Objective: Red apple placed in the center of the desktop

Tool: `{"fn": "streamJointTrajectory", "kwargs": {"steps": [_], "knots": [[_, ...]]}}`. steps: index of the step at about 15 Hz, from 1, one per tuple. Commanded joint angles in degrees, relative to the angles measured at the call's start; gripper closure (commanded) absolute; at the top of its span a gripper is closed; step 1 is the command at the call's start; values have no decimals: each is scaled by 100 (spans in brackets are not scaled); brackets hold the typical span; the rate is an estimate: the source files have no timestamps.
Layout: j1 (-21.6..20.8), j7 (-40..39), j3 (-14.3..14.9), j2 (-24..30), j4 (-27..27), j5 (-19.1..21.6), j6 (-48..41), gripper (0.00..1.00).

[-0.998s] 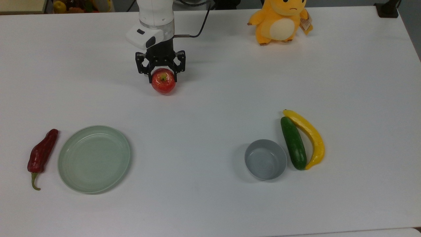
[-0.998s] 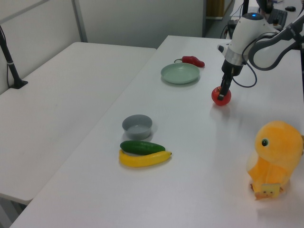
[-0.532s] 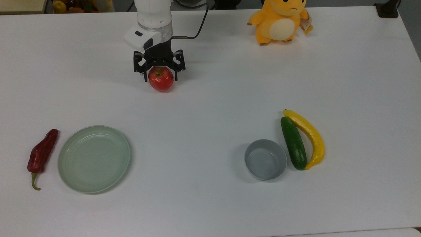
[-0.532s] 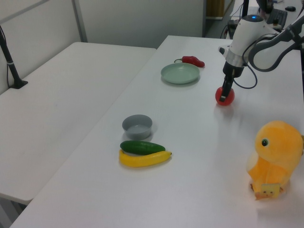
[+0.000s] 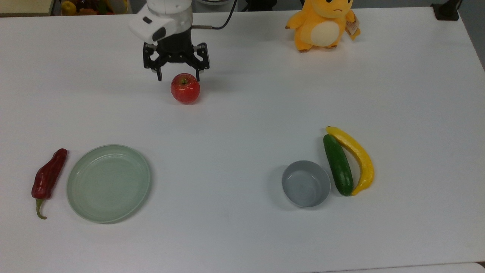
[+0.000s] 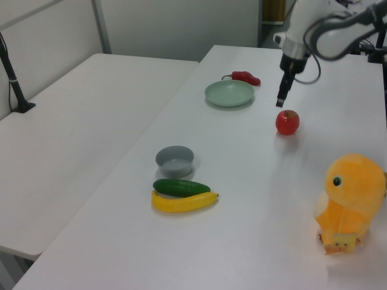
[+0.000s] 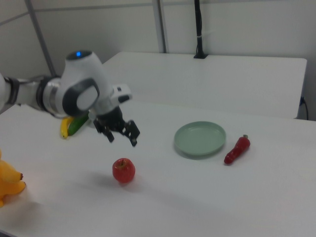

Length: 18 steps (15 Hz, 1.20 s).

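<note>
Where the fingers gripped it 0.5 s ago, the apple now sits free on the desktop, upper left of center in top view; gripper spread apart, lifted. Left view: gripper above apple, upper right. Right view: gripper apart from apple, lower left.

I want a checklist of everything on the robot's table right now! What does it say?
Surface: white desktop, nothing spilled.
Job's things: red apple sits on the desktop, stem up, free of the gripper.
Clutter: chili pepper beside green plate; grey bowl, cucumber and banana side by side; yellow plush toy.
Grippers: gripper open, raised above the apple.
Cables: black cable at the wrist.
Surroundings: second white table.
</note>
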<state>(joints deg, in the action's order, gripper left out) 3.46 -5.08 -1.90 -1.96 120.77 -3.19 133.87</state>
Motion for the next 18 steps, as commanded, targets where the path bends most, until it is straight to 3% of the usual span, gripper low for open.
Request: {"fn": "streamJointTrajectory", "kwargs": {"steps": [1,5,9,18], "knots": [[-56,375,-74,11,-1131,108,-1351,0],[-109,595,-136,11,-2248,300,-2810,0],[-118,754,-153,20,-2961,521,-3910,0],[-127,683,-188,117,-3024,670,-3755,0]]}}
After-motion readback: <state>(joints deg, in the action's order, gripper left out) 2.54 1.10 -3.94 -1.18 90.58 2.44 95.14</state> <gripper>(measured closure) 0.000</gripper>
